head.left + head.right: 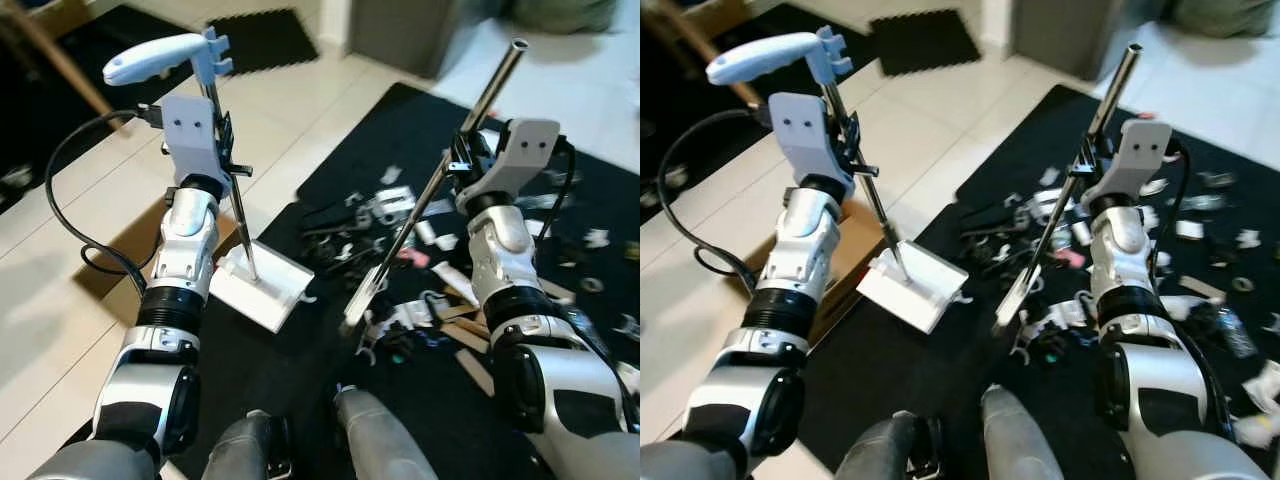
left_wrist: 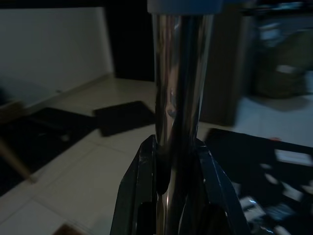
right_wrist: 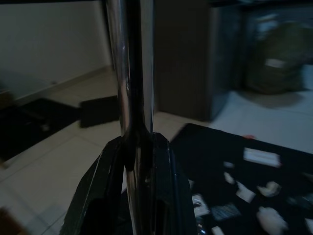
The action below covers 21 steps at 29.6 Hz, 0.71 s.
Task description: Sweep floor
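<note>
On the left, a cardboard box (image 1: 120,260) is seen on the pale tile floor (image 1: 60,300) beside the left arm. The left gripper (image 1: 222,140) is clamped on the metal pole of a dustpan (image 1: 262,285), whose white pan rests at the edge of the black mat (image 1: 300,370). The pale blue handle (image 1: 155,57) stands above the gripper. Further right, scattered litter (image 1: 400,230) is spread across the mat. The right gripper (image 1: 462,160) is closed around the tilted broom pole (image 1: 440,180), its lower end among the litter.
</note>
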Motion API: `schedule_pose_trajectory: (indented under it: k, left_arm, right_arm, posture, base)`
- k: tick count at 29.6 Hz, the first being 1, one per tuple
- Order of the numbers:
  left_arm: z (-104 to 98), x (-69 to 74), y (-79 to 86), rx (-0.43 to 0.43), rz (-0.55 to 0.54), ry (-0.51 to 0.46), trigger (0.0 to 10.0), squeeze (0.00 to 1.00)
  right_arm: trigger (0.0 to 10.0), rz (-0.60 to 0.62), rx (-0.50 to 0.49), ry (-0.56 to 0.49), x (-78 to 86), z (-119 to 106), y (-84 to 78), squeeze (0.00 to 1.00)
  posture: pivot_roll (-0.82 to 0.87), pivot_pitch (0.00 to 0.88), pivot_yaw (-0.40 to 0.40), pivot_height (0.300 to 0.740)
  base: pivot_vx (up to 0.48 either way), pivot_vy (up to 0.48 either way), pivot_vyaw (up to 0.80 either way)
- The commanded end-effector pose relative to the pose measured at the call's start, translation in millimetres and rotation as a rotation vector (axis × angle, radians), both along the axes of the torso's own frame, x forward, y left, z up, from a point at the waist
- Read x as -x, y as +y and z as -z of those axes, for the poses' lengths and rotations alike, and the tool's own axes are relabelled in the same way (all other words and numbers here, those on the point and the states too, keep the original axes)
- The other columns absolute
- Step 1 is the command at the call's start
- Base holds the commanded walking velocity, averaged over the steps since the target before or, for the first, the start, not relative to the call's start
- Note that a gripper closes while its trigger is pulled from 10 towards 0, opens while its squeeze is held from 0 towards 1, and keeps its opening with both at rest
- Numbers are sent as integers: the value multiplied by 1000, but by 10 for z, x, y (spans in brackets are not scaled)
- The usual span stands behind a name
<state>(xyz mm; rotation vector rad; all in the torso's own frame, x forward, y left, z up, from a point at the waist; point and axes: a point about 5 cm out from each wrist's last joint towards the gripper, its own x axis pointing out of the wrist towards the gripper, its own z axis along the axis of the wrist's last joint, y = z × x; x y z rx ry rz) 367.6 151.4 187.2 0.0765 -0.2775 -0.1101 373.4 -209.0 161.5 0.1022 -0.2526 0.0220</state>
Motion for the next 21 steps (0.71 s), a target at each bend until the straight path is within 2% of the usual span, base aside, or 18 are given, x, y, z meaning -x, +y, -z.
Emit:
schedule_pose_trajectory:
  k: [1,6,15,21]
  left_arm:
    - [-65,16,30,-2,-8,-41,10000,0]
    - [-66,15,27,-3,-7,-41,10000,0]
    - [-65,17,27,-1,-8,-40,10000,0]
    - [-64,19,31,-2,-9,-39,10000,0]
  right_arm:
    - [10000,-11,-3,-7,-8,-14,34,0]
    - [10000,-12,-1,-8,-10,-17,36,0]
    - [10000,-12,-5,-4,-8,-8,35,0]
    - [10000,-12,-14,1,-7,3,35,0]
  posture:
    - [0,98,18,740]
    - [1,98,17,740]
    - [1,102,17,740]
    - [2,106,18,740]
  base:
    - [0,0,-800]
    - [0,0,-800]
    - [0,0,-379]
    - [0,0,-733]
